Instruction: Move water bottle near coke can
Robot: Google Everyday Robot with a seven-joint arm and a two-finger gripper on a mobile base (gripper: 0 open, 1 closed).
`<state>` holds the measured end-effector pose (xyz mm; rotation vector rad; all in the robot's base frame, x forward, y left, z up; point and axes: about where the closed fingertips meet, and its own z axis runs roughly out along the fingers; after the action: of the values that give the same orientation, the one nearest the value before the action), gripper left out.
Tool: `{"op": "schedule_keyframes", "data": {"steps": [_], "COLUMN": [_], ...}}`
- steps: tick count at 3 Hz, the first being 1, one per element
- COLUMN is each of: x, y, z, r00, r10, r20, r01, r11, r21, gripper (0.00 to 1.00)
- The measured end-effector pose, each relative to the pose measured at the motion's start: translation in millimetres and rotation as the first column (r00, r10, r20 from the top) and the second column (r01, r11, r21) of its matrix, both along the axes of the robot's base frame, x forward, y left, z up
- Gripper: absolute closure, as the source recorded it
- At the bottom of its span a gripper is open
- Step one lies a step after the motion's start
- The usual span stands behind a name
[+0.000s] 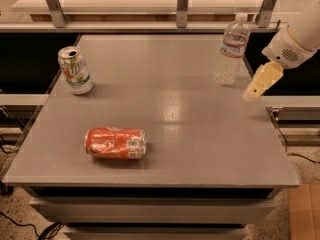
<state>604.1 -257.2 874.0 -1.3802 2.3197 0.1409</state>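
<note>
Water bottle (pixel 231 54) first: you will find it standing upright at the far right of the grey table (pixel 210 134), white cap on top and the red-and-white band around its upper body. It stands alone there, with bare tabletop all round its base.

Your gripper (pixel 251 93) hangs to the right of the bottle and a little nearer to you, just beside it but not touching. It sits over the right edge of the table, its pale yellow tip slanting down and to the left. From this side you cannot tell whether it is spread or pressed together, and it holds nothing. The white arm (pixel 295 39) comes in from the upper right corner.

Look to the near left for the coke can (pixel 116 143). It lies on its side, its length running left to right, with one silver end facing right. It is well apart from the bottle, diagonally across the table.

You also have a silver-and-green can (pixel 75 70) standing upright at the far left, close to the left edge, its top opened. It is well apart from the bottle and some way behind the red can.
</note>
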Motion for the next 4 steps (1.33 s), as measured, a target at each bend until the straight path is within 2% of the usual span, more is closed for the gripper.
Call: {"op": "schedule_keyframes", "data": {"steps": [1, 2, 3, 4], "x": [3, 8, 15, 23], "y": [-1, 2, 8, 15], "z": [-2, -4, -5, -3], "r00": [0.9983, 0.9941, 0.9903, 0.986], "r10": [-0.029, -0.041, -0.035, -0.024], "r20": [0.05, 0.101, 0.134, 0.165], "r01": [0.025, 0.024, 0.0, -0.032], "r11": [0.997, 0.987, 0.968, 0.943], "r21": [0.074, 0.16, 0.25, 0.332], "gripper": [0.0, 0.0, 0.0, 0.0]}}
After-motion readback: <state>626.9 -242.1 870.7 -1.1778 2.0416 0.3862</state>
